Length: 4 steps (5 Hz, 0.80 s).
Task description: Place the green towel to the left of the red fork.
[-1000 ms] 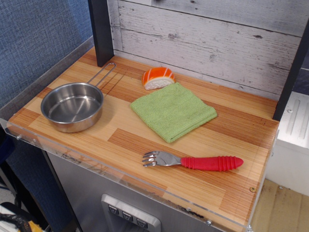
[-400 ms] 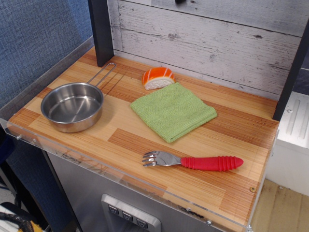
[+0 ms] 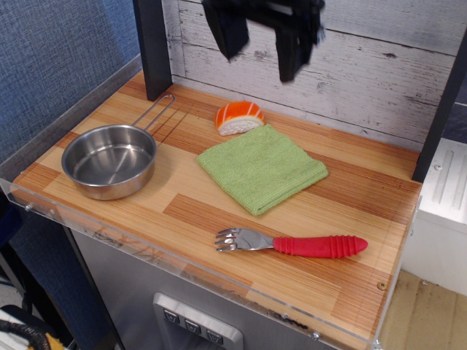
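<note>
The green towel (image 3: 262, 167) lies flat and folded on the wooden counter, near its middle and toward the back. The red fork (image 3: 295, 243) lies in front of it near the front edge, red handle to the right, silver tines to the left. My black gripper (image 3: 258, 51) hangs at the top of the view, high above the towel's far side. Its two fingers (image 3: 228, 33) are spread apart with nothing between them. It touches nothing.
A steel pan (image 3: 109, 160) with a wire handle sits at the left of the counter. An orange and white toy salmon piece (image 3: 238, 117) lies just behind the towel. A dark post (image 3: 152, 47) stands at the back left. A clear lip (image 3: 146, 248) runs along the front edge.
My gripper has come down into view at the top, open; earlier it was almost out of sight. The towel, fork, pan and toy have not moved.
</note>
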{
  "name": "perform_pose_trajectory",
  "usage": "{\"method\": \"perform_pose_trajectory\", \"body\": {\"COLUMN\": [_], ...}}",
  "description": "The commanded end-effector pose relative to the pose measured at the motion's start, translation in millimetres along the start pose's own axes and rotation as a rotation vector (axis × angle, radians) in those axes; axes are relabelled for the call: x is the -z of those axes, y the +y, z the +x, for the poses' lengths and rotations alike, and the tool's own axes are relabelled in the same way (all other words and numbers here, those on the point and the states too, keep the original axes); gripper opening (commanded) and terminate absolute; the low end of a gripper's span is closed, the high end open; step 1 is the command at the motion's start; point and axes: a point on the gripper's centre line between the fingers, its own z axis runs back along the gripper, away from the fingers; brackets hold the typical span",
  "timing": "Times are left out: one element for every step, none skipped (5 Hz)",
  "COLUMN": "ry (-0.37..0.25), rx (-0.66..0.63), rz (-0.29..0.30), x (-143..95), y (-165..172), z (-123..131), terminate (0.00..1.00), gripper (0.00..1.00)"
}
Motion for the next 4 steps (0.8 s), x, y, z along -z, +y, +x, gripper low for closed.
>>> {"method": "perform_pose_trajectory", "body": {"ry": [0.027, 0.067, 0.093, 0.11], "rx": [0.004, 0.002, 0.008, 0.003], "rz": [0.0, -0.005, 0.002, 0.004], "x": [50.8, 80.6, 100.3, 115.0], "y": [-2.4, -1.1, -0.6, -1.4], "z": [12.4, 17.4, 18.1, 15.6], "terminate": [0.0, 0.0, 0.0, 0.0], "gripper": [1.0, 1.0, 1.0, 1.0]}}
